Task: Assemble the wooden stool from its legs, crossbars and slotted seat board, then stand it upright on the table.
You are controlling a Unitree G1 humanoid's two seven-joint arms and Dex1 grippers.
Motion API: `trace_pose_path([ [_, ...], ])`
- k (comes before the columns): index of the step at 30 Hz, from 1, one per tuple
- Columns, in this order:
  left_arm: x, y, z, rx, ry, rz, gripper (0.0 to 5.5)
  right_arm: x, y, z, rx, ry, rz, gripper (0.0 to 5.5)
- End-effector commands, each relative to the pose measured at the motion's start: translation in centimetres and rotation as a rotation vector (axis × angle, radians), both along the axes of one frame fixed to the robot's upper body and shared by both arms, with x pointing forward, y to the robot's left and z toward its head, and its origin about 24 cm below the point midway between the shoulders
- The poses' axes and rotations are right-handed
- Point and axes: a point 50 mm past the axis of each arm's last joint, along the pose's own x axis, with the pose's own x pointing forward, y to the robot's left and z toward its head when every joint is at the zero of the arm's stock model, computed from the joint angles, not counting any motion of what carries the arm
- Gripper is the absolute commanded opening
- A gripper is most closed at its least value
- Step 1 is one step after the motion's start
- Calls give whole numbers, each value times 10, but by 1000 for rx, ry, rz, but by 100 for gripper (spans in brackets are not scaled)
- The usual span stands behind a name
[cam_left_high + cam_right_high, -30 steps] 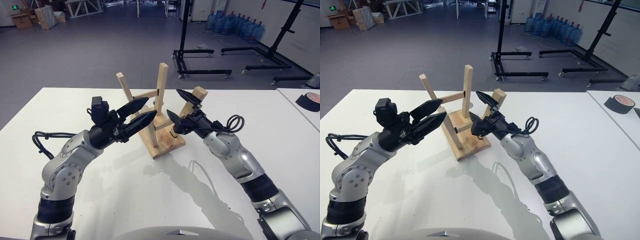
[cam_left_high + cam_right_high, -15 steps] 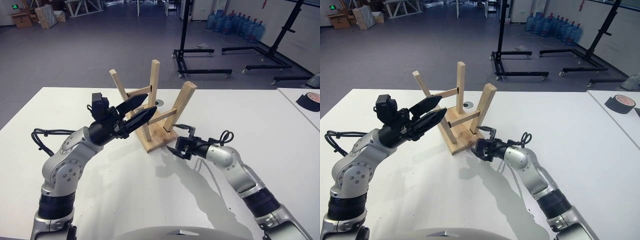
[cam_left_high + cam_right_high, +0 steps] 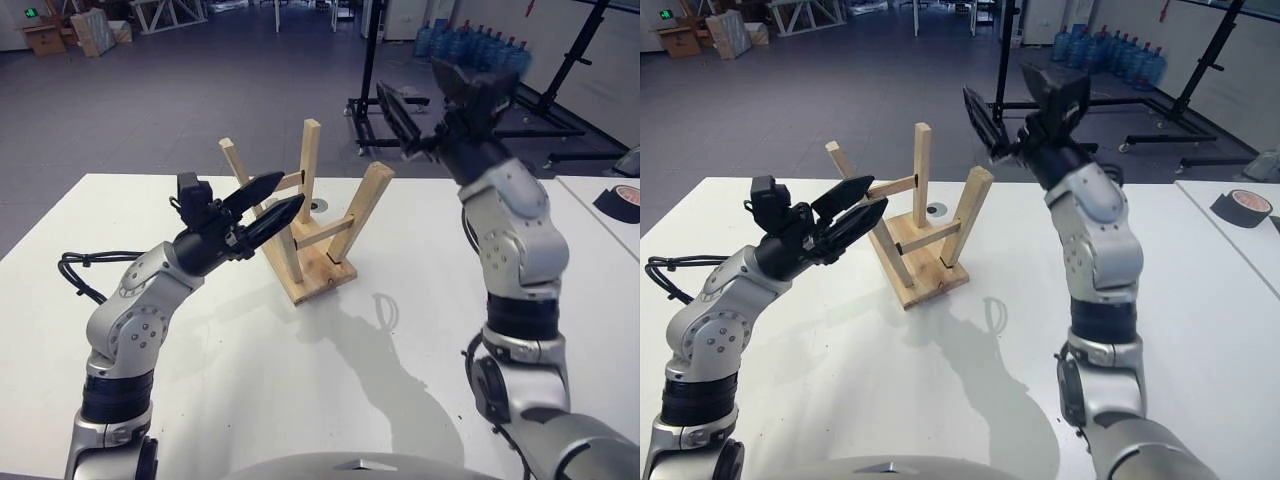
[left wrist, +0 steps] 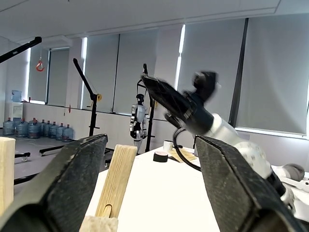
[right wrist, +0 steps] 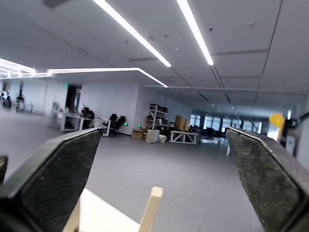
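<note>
As it sits, stool (image 3: pixel 325 232) upturned, four-legged

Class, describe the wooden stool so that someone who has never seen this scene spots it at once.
Start at the white table. Towards its far edge, by the left gripper, the wooden stool rests upside down, seat board on the tabletop and legs pointing up. Nothing else there is wooden.

text: none legible | numbers: none legible | green lit sign (image 3: pixel 32 13) far back: too small to read
</note>
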Motion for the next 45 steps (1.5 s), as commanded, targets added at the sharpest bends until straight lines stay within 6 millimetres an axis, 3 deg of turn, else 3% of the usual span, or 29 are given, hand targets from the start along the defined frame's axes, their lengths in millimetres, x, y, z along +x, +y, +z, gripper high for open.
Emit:
trace_pose_path([
  [1,4,-5,-2,34,-9,1,331,27,9,22,68,62,-21,470],
  [5,6,-5,-6,57,-1,24,331,31,22,46,88,35,18,470],
  [7,8,-4,-11,73,11,42,331,32,26,42,83,59,46,470],
  [8,8,-5,-13,77,19,49,331,37,31,25,46,133,60,470],
  [10,9,-6,-19,87,43,60,331,42,44,-39,-81,388,144,470],
  [13,13,-9,-31,136,96,74,331,28,49,-140,-236,770,185,470],
  [14,14,-9,-36,158,118,78,331,20,50,-159,-258,842,191,470],
  [15,15,-8,-41,182,138,83,331,16,53,-163,-264,856,203,470],
  [19,16,-3,-57,242,199,105,331,26,52,-129,-188,747,168,470],
  [22,17,-3,-59,250,198,113,331,31,46,-107,-150,636,107,470],
  [25,17,-5,-56,241,185,107,331,30,42,-64,-31,445,92,470],
  [29,14,-5,-51,230,165,92,331,23,26,19,180,162,87,470],
  [32,13,-5,-50,228,160,89,331,17,19,42,214,81,85,470],
  [33,12,-5,-50,227,160,89,331,17,19,42,211,84,89,470],
  [35,11,-5,-50,227,160,91,331,23,26,17,155,195,103,470],
  [37,12,-5,-50,227,159,95,331,33,41,-54,81,464,156,470],
  [39,13,-6,-49,228,154,91,331,23,56,-128,-40,719,192,470],
  [40,13,-7,-48,229,151,87,331,18,60,-145,-68,773,195,470],
  [42,12,-6,-48,233,152,83,331,14,64,-143,-33,769,199,470],
  [45,12,-5,-49,233,153,91,331,20,56,-113,54,648,147,470],
])
